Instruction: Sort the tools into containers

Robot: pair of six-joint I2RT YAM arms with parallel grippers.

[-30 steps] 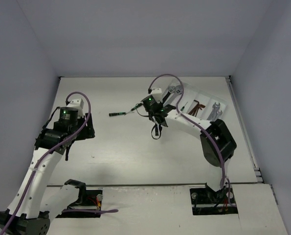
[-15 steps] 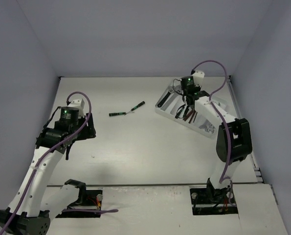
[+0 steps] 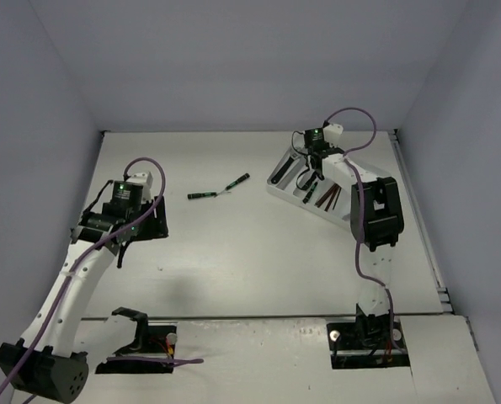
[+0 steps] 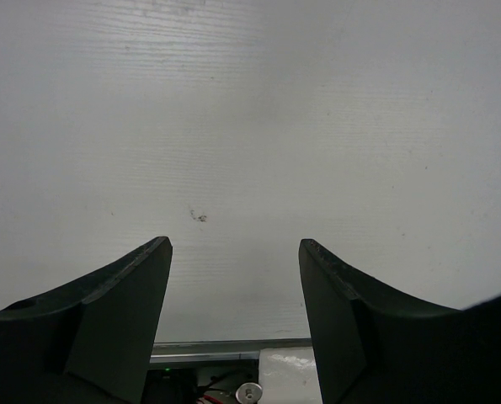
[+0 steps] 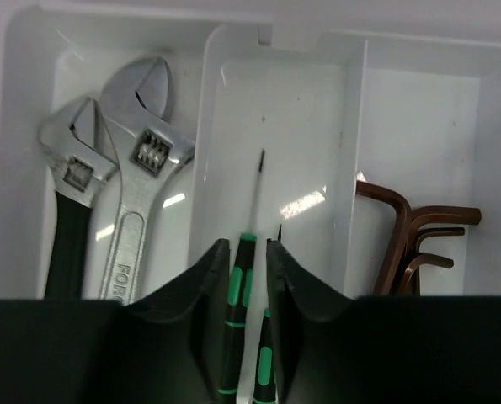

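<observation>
One green-and-black screwdriver (image 5: 243, 278) is being let go by the right pincer (image 5: 246, 246), which has been swung within the last second from mid-desk to the tray (image 5: 201, 126); a drop into the second compartment from the left is judged under way. Its thin shaft is pointed at the frame's top. A second screwdriver (image 3: 201, 196) and a third screwdriver (image 3: 237, 179) are left on the desk (image 3: 233, 252), upper centre overhead. The left pincer (image 4: 233, 252) is spread.
</observation>
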